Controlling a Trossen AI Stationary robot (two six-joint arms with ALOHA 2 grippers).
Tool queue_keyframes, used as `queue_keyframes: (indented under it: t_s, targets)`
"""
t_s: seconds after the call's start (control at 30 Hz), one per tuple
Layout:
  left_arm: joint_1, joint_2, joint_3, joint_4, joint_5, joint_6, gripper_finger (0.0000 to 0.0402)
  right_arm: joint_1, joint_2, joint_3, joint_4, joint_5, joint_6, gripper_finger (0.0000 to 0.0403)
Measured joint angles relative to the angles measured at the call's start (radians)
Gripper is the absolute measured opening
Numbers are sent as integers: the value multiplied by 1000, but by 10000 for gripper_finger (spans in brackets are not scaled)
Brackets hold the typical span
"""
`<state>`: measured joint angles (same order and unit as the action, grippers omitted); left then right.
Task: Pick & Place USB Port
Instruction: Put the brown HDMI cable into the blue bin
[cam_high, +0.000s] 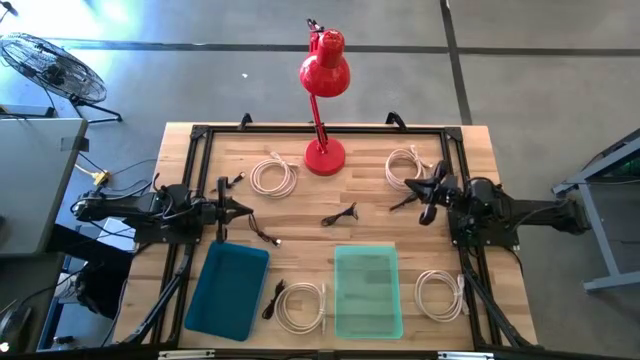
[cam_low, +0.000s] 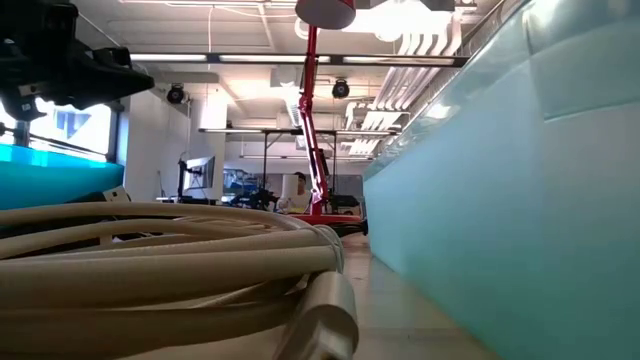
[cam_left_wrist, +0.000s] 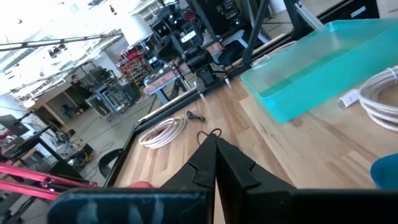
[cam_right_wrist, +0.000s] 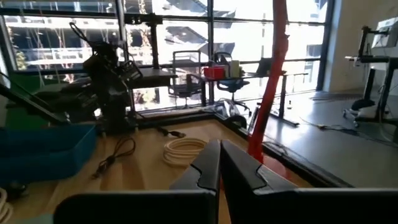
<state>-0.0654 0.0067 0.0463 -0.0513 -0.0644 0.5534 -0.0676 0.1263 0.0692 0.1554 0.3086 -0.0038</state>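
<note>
**Left arm idle, right arm moving at the table edges, cables untouched**

Nearest the front edge, seen from above, stand two bins: a deep blue plastic tray at about 7 o'clock from the table's middle and a pale translucent green tray at about 5 o'clock. A coiled white USB cable lies between them, touching neither, and a second white coil sits just beside the green tray, at its 3 o'clock.

At mid-table a short black cable lies loose on the wood, with another small black lead at its 8 o'clock, near the blue tray's far corner.

The left gripper hovers at 9 o'clock, fingers pressed together with nothing between them. The right gripper hangs at 3 o'clock, fingers likewise closed and empty.

Farther back, a third white coil lies at 11 o'clock and a fourth at 1 o'clock, near the right gripper. Between them stands a red desk lamp, its round base on the wooden table at 12 o'clock.
</note>
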Motion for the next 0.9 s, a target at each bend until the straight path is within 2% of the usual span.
queue_keyframes:
  t_s: [0.13,0.27,0.57,0.77,0.9]
  targets:
    - [0,0,0,0,-22,24,0,0,33,96,-155,65,29,28]
    - [0,0,0,0,-24,25,0,0,106,180,-274,117,129,75]
    - [0,0,0,-1,-17,18,0,0,411,413,-469,276,188,185]
    - [0,0,1,-4,2,19,0,-14,638,620,-645,340,209,213]
    - [0,0,1,-4,1,25,9,-54,749,778,-805,337,226,215]
